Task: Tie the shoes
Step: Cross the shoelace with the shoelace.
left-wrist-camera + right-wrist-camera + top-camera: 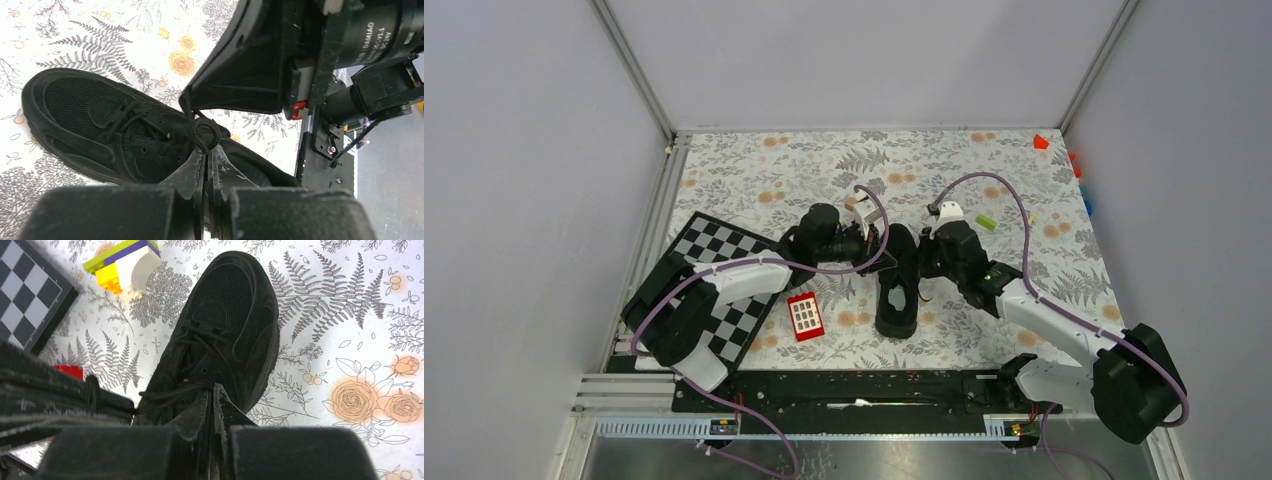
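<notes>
Pressed tight together at the bottom of the left wrist view, the fingers of the left gripper pinch a small loop of lace just above the tongue of the shoe. The right gripper is likewise closed, with a strand of the same lace nipped at its tip and running taut across to the other gripper. The black shoe stands on its sole near the middle of the flowered cloth, between the two grippers, which nearly touch over its eyelets. Nothing holds the shoe down, so I judge that a hard pull apart would drag or tip it rather than tighten a knot. The lace is thin and held only at the fingertips; a jerk could slip it free and let the loop fall open. With the grippers so close, a crossing move could knock them together. A sliding shoe could also bump the red block just beside it, or the toy blocks and chessboard a little further out.
</notes>
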Motion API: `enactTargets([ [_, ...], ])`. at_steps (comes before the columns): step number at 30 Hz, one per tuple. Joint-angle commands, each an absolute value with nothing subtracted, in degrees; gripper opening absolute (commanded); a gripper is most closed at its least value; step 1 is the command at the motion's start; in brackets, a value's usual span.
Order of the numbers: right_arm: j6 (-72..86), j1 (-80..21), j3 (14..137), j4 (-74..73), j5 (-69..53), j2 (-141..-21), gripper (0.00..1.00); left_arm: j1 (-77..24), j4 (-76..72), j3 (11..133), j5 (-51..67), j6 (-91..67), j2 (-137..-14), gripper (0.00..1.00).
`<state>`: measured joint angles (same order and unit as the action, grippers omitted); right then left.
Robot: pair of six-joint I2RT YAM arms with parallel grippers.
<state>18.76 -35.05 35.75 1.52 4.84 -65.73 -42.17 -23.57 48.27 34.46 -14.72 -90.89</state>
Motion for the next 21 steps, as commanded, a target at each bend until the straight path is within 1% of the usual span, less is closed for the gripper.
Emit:
enactTargets([
  [1,26.80,-35.23,36.43,5.57,12.73,-67.20,0.00,-43.14,-26.89,46.93,35.62,-16.75,-88.39,0.00],
  [8,43.45,-35.33,32.07,9.93,20.03,-66.89,0.00,-43.19,-27.68,45.73,35.29,-17.31,-88.45,0.00],
  [10,46.90,-35.33,29.52,13.65,21.12,-66.13,0.00,-43.26,-27.77,45.56,35.25,-17.31,-88.56,0.00],
  [17,55.39,-35.63,22.81,28.62,20.90,-68.19,0.00,-43.27,-27.60,45.08,35.88,-17.97,-88.94,0.00],
  [21,58.70,-35.64,22.41,33.20,19.19,-71.12,0.00,-43.34,-27.46,44.57,36.13,-18.02,-88.65,0.00],
])
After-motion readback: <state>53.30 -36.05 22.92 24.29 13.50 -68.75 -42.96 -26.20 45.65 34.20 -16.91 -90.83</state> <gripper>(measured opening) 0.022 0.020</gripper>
